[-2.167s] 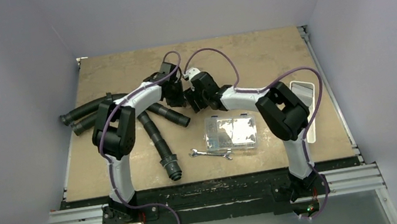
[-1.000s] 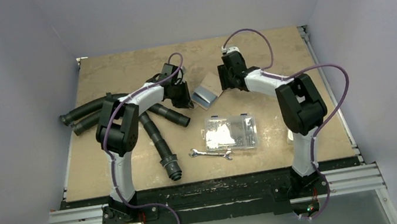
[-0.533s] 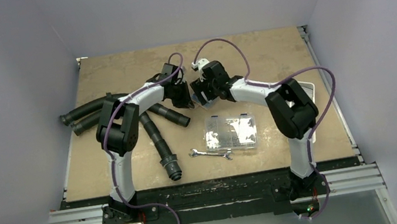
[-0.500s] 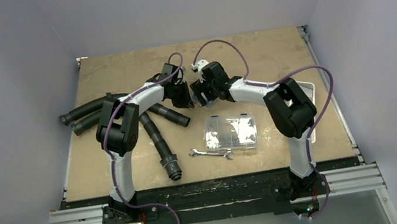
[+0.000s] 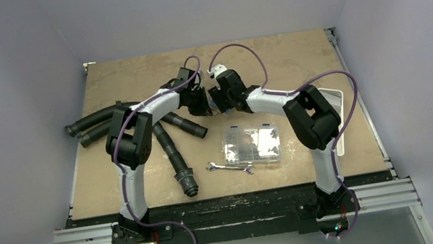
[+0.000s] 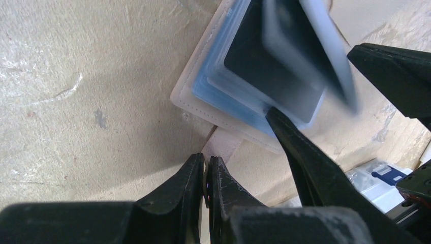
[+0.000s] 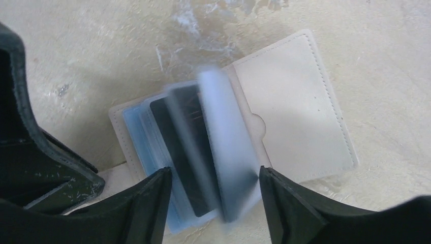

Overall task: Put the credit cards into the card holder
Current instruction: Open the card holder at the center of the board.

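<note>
The card holder (image 7: pixel 295 117) lies open on the table, with a cream cover and blue plastic sleeves (image 7: pixel 137 137) fanned up from it. My left gripper (image 6: pixel 207 161) is shut on a thin cream flap at the edge of the card holder (image 6: pixel 195 101). My right gripper (image 7: pixel 216 203) hovers over the sleeves, open, with its fingers wide apart. Between them a light-blue plastic sleeve (image 7: pixel 228 162) stands tilted and blurred by motion, beside a dark leaf (image 7: pixel 183 152). I cannot tell whether it touches a finger. From above, both grippers (image 5: pixel 201 101) (image 5: pixel 219 102) hide the holder.
A clear plastic compartment box (image 5: pixel 251 144) lies near the right arm, with a wrench (image 5: pixel 230 168) in front of it. Black ribbed hoses (image 5: pixel 172 148) sprawl on the left. A white tray (image 5: pixel 336 107) shows behind the right arm's elbow.
My right arm swung from the back right down over the card holder, which showed uncovered a second ago. The left gripper has stayed in place, still shut.
</note>
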Controlling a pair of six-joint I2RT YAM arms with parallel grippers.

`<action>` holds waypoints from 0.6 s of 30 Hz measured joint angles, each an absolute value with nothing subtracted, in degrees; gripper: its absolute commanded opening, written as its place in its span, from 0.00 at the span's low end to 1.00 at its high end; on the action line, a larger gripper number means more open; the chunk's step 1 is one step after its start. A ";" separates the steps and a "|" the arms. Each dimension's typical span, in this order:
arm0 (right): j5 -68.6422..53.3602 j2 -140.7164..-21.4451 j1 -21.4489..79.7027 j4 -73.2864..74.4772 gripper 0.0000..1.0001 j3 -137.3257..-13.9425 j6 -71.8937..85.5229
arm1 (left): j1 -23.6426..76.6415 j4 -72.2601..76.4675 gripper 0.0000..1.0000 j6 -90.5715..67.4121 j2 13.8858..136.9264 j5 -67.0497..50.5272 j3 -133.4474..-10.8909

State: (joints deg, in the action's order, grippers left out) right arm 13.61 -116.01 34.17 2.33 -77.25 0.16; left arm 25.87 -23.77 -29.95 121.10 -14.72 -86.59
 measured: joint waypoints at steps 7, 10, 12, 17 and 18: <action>13.45 -116.01 31.64 1.96 0.69 -79.68 5.17 | 25.87 -23.75 0.00 -29.87 121.40 -13.74 -87.44; 11.86 -116.01 28.40 1.54 0.73 -81.28 7.75 | 25.87 -23.35 0.00 -29.85 121.71 -13.37 -87.74; 12.03 -116.25 26.02 1.54 0.75 -83.00 8.19 | 25.87 -23.77 0.00 -29.76 121.84 -13.28 -87.85; 15.40 -118.85 19.14 4.05 0.77 -88.60 8.05 | 25.87 -24.93 0.00 -29.71 121.93 -13.32 -87.92; 15.97 -118.52 18.37 5.17 0.77 -88.36 7.73 | 25.87 -24.95 0.00 -29.65 121.93 -13.32 -87.92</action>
State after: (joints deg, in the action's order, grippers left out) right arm 15.97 -118.52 18.37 5.17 -88.36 7.73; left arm 25.87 -24.95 -29.65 121.93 -13.32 -87.92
